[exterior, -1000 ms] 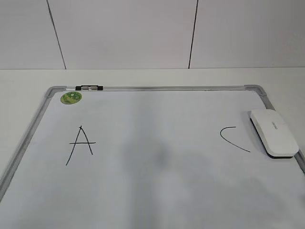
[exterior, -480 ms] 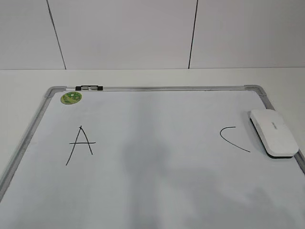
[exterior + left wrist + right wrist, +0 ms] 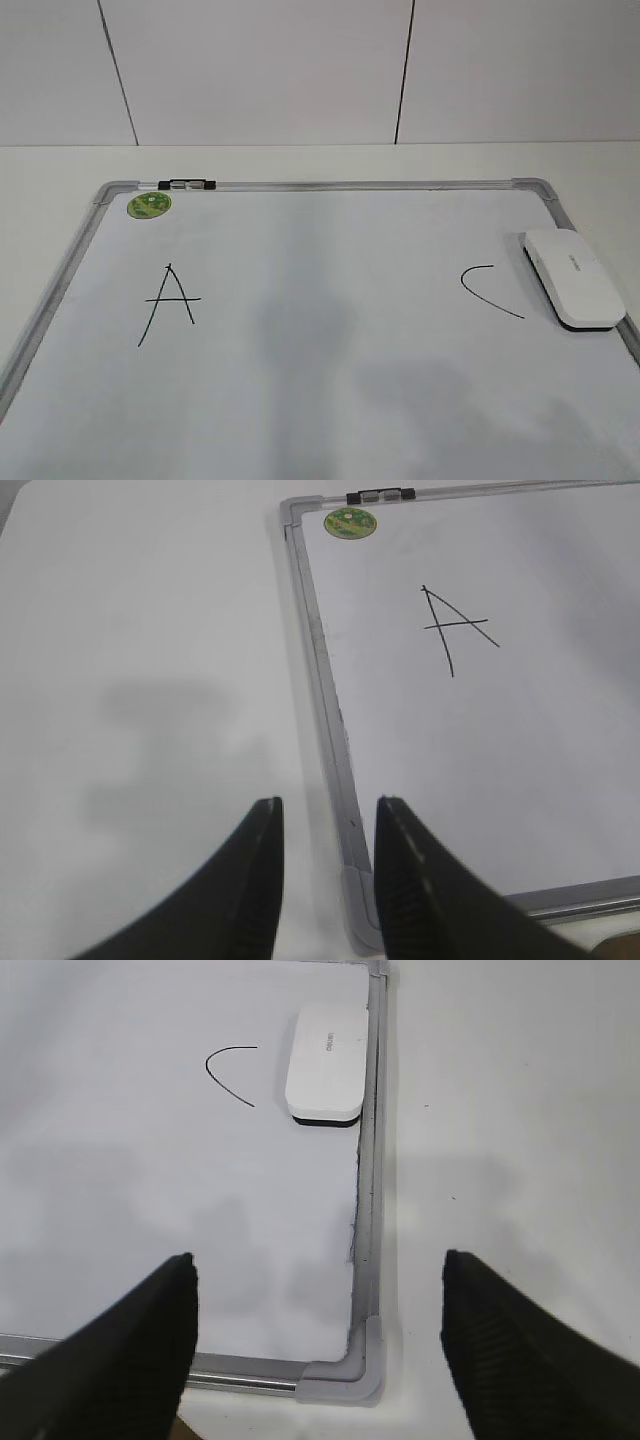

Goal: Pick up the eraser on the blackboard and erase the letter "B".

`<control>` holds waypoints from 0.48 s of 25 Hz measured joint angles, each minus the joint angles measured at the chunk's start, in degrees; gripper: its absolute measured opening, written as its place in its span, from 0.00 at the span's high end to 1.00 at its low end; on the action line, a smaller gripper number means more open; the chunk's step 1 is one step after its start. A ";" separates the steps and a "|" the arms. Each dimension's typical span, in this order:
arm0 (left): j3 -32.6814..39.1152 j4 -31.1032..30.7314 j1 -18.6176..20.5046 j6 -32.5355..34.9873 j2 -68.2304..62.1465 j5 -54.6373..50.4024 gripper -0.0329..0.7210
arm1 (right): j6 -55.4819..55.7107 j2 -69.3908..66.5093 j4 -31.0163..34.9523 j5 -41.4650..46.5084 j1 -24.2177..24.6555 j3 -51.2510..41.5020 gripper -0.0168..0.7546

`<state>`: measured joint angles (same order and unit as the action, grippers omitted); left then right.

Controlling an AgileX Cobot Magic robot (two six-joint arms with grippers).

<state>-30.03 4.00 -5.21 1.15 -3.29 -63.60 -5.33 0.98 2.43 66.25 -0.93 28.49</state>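
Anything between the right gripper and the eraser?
Nothing visible. In the right wrist view the right gripper hangs open over the blackboard's near right corner, and only bare board and frame lie ahead of it up to the eraser.

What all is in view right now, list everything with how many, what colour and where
board: one, white with a silver-grey frame, flat on the table, filling most of the exterior view.
A: one, black marker, left part of the board.
C stroke: one, black curved line, right part of the board, just left of the eraser.
B: none visible in any view.
eraser: one, white with a dark underside, lying on the board beside its right frame.
sticker: one, green, round, far-left corner of the board.
clip: one, black and silver, on the far frame near the sticker.
table: one, white, under the board.
left gripper: one, black, over the board's near-left corner, open.
right gripper: one, black, over the near-right corner, wide open.
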 joint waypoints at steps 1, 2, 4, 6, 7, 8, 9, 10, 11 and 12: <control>0.00 -0.11 0.00 0.00 0.00 0.00 0.64 | 0.01 0.00 0.00 0.00 0.00 0.00 0.22; 0.00 -0.11 0.00 0.00 0.00 0.00 0.64 | 0.01 0.00 0.00 -0.10 0.00 -0.03 0.22; 0.00 -0.11 0.00 0.00 0.00 0.00 0.64 | 0.01 0.00 0.00 -0.10 0.00 -0.03 0.22; 0.00 -0.11 0.00 0.00 0.00 0.00 0.64 | 0.01 0.00 -0.04 -0.10 0.00 -0.03 0.22; 0.00 -0.11 0.00 0.00 0.00 0.00 0.64 | 0.01 0.00 -0.04 -0.10 0.00 -0.03 0.22; 0.00 -0.11 0.00 0.00 0.06 0.00 0.64 | 0.01 0.00 -0.13 -0.10 0.00 -0.03 0.22; 0.00 -0.11 0.00 0.00 0.44 0.00 0.64 | 0.01 0.00 -0.13 -0.10 0.00 -0.03 0.22; 0.00 -0.11 0.00 0.00 1.21 0.00 0.64 | 0.01 0.00 -0.13 -0.10 0.00 -0.03 0.22; 0.00 -0.11 0.00 0.00 2.22 0.00 0.64 | 0.01 0.00 -0.13 -0.10 0.00 -0.03 0.22; 0.00 -0.11 0.00 0.00 2.51 0.00 0.64 | 0.01 0.00 -0.13 -0.10 0.00 -0.03 0.22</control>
<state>-30.03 3.89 -5.21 1.15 -0.78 -63.60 -5.32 0.98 2.30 66.15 -0.93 28.46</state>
